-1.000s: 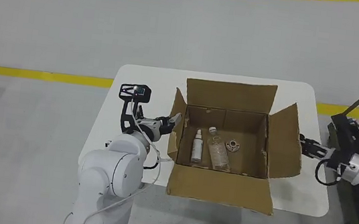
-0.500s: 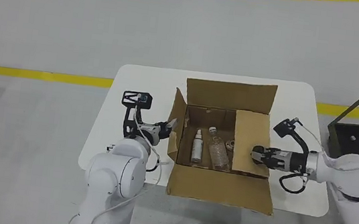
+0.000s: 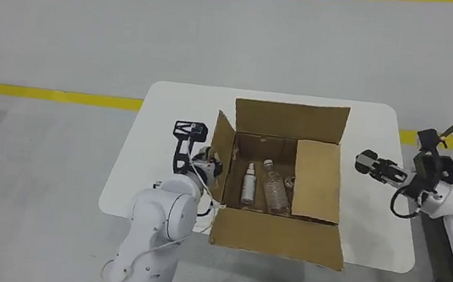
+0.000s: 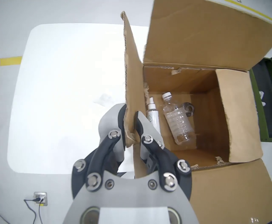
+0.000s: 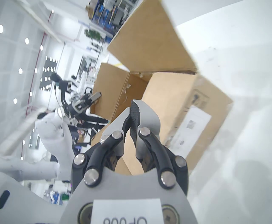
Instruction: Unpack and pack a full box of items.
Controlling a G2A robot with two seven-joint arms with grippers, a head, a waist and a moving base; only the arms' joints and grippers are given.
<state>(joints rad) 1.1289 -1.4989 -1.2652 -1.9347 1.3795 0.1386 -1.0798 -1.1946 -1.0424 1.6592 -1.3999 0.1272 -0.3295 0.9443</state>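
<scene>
Cardboard made up the open box (image 3: 285, 151), which stood on the white table (image 3: 178, 118) toward its right half. Of its 4 flaps, the far flap (image 3: 291, 119) lay back away from the robot and the near flap (image 3: 283, 236) hung outward over the front wall. The right flap (image 3: 317, 179) was folded inward, lying flat across the right part of the opening. The left flap (image 4: 131, 84) stood nearly upright along the box's left side.

The left gripper (image 4: 129, 118) was clenched on the lower edge of that left flap, with 1 finger on the outer face and 1 on the inner face, just outside the box's left wall.

The right gripper (image 5: 132, 114) hung over the table to the right of the box, near the folded right flap but apart from it. Its fingers were pressed together with nothing between them.

3 items lay on the box floor. A white spray bottle (image 4: 153, 115) rested beside the left wall with its nozzle toward the far wall. A clear plastic bottle (image 4: 178, 123) with a white cap lay just to its right, pointing roughly the same way. A small dark ring-shaped part (image 4: 189, 107) sat touching or just beside the clear bottle's shoulder, near the edge of the folded right flap.
</scene>
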